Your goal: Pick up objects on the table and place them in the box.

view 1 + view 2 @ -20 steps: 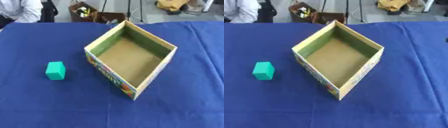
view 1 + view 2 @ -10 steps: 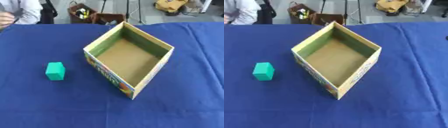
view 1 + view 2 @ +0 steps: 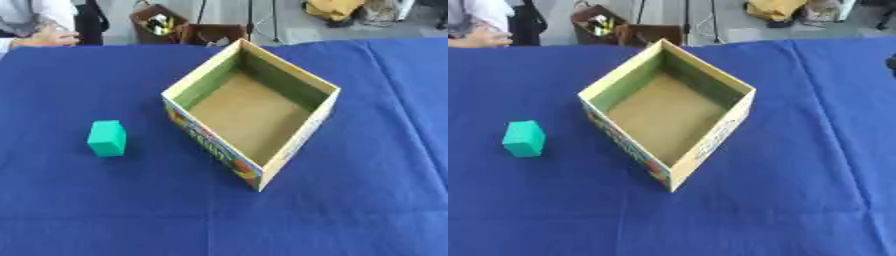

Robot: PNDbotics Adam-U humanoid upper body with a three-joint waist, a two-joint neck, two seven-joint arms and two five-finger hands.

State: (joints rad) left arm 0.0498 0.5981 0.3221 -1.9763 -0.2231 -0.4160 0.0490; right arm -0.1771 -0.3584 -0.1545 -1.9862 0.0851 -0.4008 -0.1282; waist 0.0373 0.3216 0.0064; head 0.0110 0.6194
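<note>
An open cardboard box [image 3: 308, 135] with a colourful printed front stands turned cornerwise in the middle of the blue table; its brown floor is bare. A green block [image 3: 107, 138] lies on the cloth to the left of the box, about a hand's width away. A small dark shape [image 3: 891, 65], seemingly the tip of my right hand or arm, just shows at the right edge of the right eye view, far from both things. My left hand shows in no view.
The blue cloth [image 3: 105, 210] covers the whole table. Beyond the far edge stand a brown crate with tools [image 3: 159, 22] and other clutter. A person's hand [image 3: 52, 37] rests at the far left corner, touching nothing of the task.
The whole picture has shifted slightly, so the camera moved. The dark shape at the right edge was already there. Box and block have not moved.
</note>
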